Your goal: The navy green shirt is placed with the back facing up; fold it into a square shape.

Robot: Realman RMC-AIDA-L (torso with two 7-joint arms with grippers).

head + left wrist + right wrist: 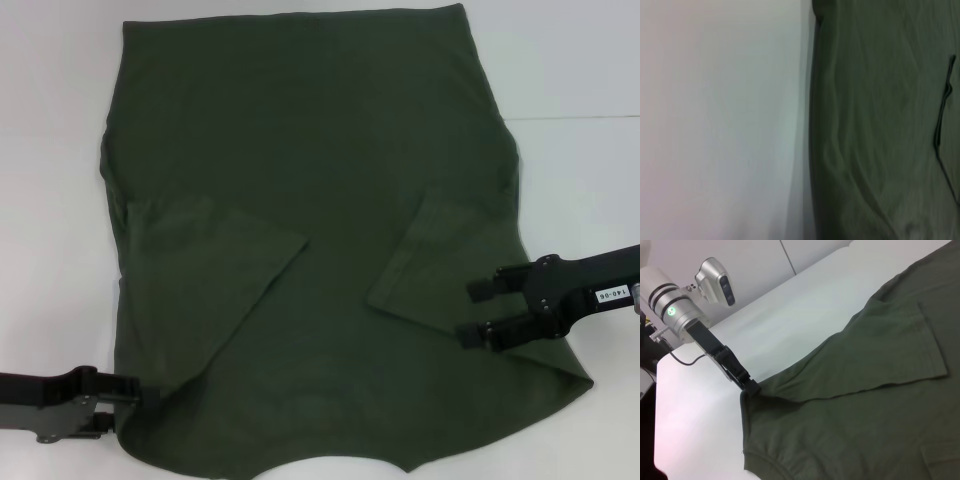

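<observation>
The navy green shirt (310,230) lies flat on the white table, plain side up, with both sleeves folded inward over the body. My left gripper (122,398) sits at the shirt's near left corner. In the right wrist view its fingertips (750,386) are closing on that corner, and the cloth puckers toward them. My right gripper (472,312) hovers open over the shirt's right side, above the folded right sleeve (440,255), holding nothing. The left wrist view shows only the shirt's edge (815,125) against the table.
The white table (50,150) surrounds the shirt on the left, right and far sides. The shirt's neckline is at the bottom of the head view. The left arm (685,315) rises from the table's edge in the right wrist view.
</observation>
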